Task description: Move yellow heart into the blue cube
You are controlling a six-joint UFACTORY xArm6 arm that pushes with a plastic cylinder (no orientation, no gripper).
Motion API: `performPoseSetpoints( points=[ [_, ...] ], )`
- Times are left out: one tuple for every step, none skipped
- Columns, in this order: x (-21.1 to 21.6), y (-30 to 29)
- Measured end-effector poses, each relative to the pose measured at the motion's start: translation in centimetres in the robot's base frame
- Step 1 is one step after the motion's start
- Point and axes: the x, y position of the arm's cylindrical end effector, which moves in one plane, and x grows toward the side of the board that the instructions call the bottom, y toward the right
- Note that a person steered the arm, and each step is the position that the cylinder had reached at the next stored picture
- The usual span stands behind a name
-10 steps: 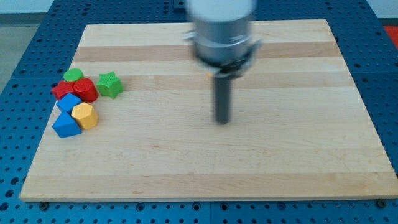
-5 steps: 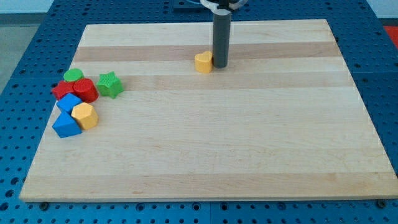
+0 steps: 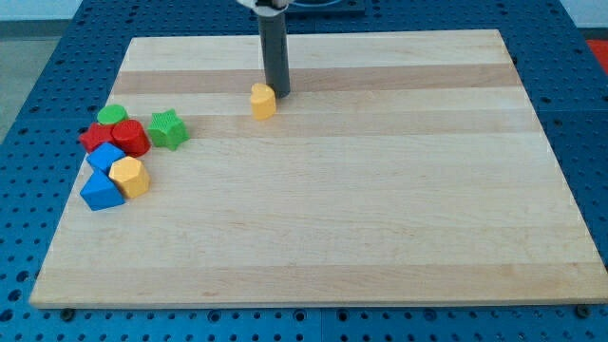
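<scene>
The yellow heart (image 3: 262,101) lies on the wooden board (image 3: 380,209), left of centre near the view's top. My tip (image 3: 277,95) stands just to its upper right, touching or almost touching it. The blue cube (image 3: 104,158) sits in a cluster of blocks at the view's left, far from the heart. A second blue block (image 3: 100,192), wedge-like, lies just below it.
The left cluster also holds a green cylinder (image 3: 112,116), a red block (image 3: 95,139), a red cylinder (image 3: 130,138), a green star (image 3: 168,128) and a yellow hexagonal block (image 3: 128,177). The board rests on a blue perforated table (image 3: 28,142).
My tip has moved toward the view's left along the top of the board, and the yellow heart has slid left and slightly down with it. The left cluster has not moved.
</scene>
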Motion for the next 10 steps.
performPoseSetpoints(
  points=[
    [4.1,-1.4],
    [4.8,-3.8],
    [4.9,-6.1],
    [6.8,-7.3],
    [7.8,-8.8],
    [7.9,-10.5],
    [8.2,-12.0],
    [8.6,-13.3],
    [8.6,-13.4],
    [8.6,-5.4]
  ],
)
